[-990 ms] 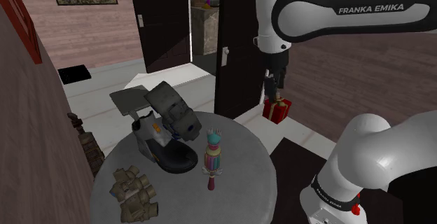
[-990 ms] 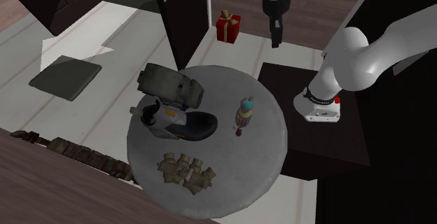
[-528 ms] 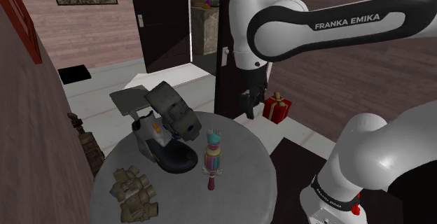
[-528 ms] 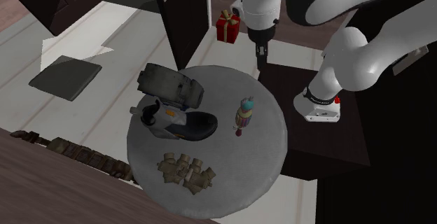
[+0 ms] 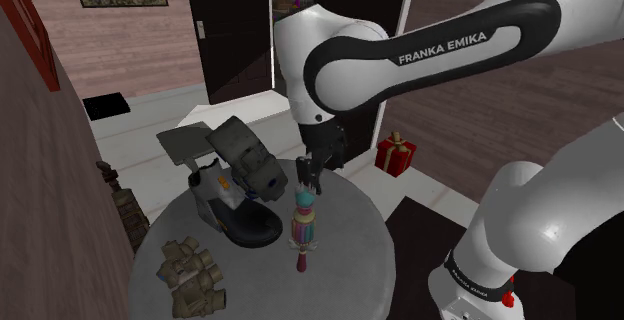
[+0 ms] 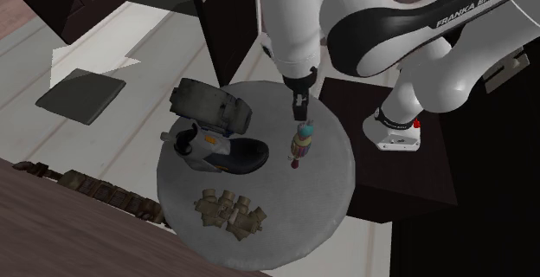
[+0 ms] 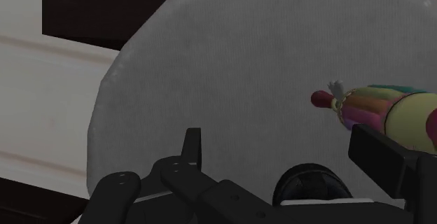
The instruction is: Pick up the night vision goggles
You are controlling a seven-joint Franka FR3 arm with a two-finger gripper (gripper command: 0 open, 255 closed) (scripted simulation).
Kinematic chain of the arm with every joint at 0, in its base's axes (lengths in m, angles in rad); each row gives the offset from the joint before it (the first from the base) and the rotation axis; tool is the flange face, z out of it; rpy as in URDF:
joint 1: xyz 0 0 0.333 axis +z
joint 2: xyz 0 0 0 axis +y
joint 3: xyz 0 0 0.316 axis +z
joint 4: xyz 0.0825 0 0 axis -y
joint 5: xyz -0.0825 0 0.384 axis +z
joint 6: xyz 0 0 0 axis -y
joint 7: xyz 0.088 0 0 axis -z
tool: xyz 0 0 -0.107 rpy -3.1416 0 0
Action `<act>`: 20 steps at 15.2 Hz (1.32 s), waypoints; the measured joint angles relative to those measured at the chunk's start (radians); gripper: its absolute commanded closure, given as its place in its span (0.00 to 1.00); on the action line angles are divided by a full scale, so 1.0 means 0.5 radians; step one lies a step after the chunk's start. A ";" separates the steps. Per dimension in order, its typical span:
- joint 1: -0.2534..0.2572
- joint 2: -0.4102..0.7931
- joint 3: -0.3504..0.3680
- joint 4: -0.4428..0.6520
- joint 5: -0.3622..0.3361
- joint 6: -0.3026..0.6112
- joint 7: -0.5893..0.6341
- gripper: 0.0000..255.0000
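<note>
The night vision goggles (image 5: 190,273) (image 6: 229,213) are a low tan cluster of short tubes lying flat on the round grey table (image 5: 350,243) (image 6: 324,189). They sit close to its rim, at the shoulder view's lower left. Bare tabletop lies on the side of them that faces the table's middle.

Nearest to them stands a grey-and-black shoe (image 5: 235,183) (image 6: 216,132), with a separate olive-grey bag behind it. A colourful striped toy (image 5: 303,226) (image 6: 300,143) stands upright beside it, near the table's centre.

The gripper (image 5: 311,173) (image 6: 299,109) hangs above the table just past the toy, on the far side from the goggles and well apart from them. In the wrist view the gripper (image 7: 287,149) has its black fingers (image 7: 192,142) spread with grey tabletop (image 7: 245,61) between them, and they grasp nothing. There the toy (image 7: 385,110) is just beside one finger, and the table's curved rim stands out against the pale floor.

The shoulder view gives a red gift box (image 5: 396,155) on the floor beyond the table. The second exterior view, looking down from above, gives the table's full round outline, a grey mat (image 6: 80,95) on the floor and the dark stand (image 6: 407,176) touching the table's rim.
</note>
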 measured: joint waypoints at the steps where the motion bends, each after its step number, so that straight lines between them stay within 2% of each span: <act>1: 0.003 0.059 0.030 0.028 0.001 0.034 0.049 0.00; 6: 0.032 0.397 0.190 0.224 -0.035 0.179 0.333 0.00; 11: 0.080 0.791 0.298 0.511 -0.167 0.266 0.624 0.00; 16: 0.191 1.183 0.342 0.818 -0.339 0.314 0.907 0.00; 20: 0.334 1.539 0.321 1.189 -0.494 0.269 1.099 0.00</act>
